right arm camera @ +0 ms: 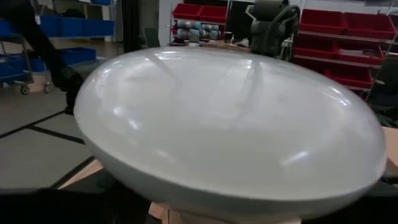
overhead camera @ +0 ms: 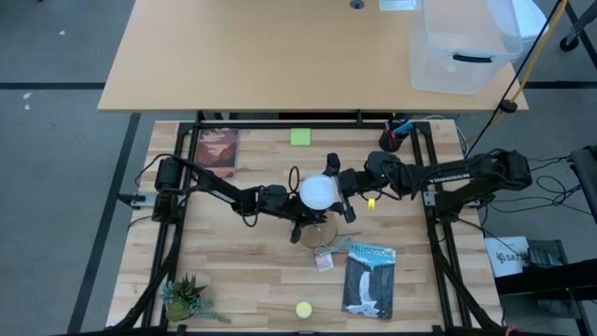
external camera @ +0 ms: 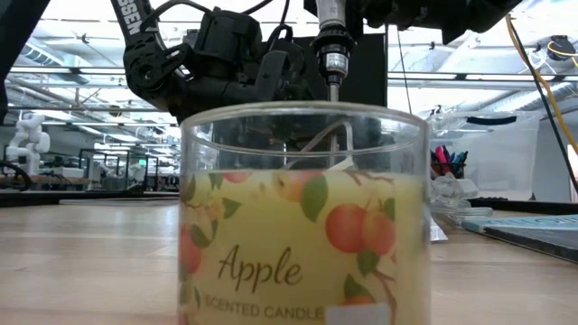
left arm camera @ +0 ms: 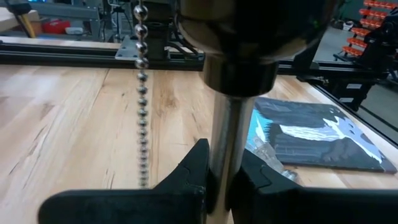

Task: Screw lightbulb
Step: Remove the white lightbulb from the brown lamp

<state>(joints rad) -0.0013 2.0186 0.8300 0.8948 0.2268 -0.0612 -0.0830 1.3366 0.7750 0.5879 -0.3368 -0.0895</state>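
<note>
1. The lightbulb (overhead camera: 317, 192) is seen mid-table in the high view, raised between the two grippers; its frosted globe fills the right wrist view (right arm camera: 230, 130).
2. The left gripper (overhead camera: 300, 224) is closed on a thin metal stem (left arm camera: 227, 149), fingers (left arm camera: 186, 180) pinched tight on both sides of it; a bead chain (left arm camera: 142, 112) hangs just beside it.
3. The right gripper (overhead camera: 338, 191) is set at the globe's side. Its jaws look spread wide, but whether they touch the glass cannot be told.
4. Handling judgement: the bulb is taken as light, rigid, smooth and fragile. A soft hold round the widest part of the globe is advised, never a hard squeeze; slipping during twisting is likely.
5. Room: the book (overhead camera: 368, 280) and a small clear packet (overhead camera: 324, 260) lie near, below the work spot; the candle jar (external camera: 302, 217) blocks most of the low view.
6. The table's side rails (overhead camera: 434, 215) are well apart from the bulb; open wood is left around it for wrist turning.
</note>
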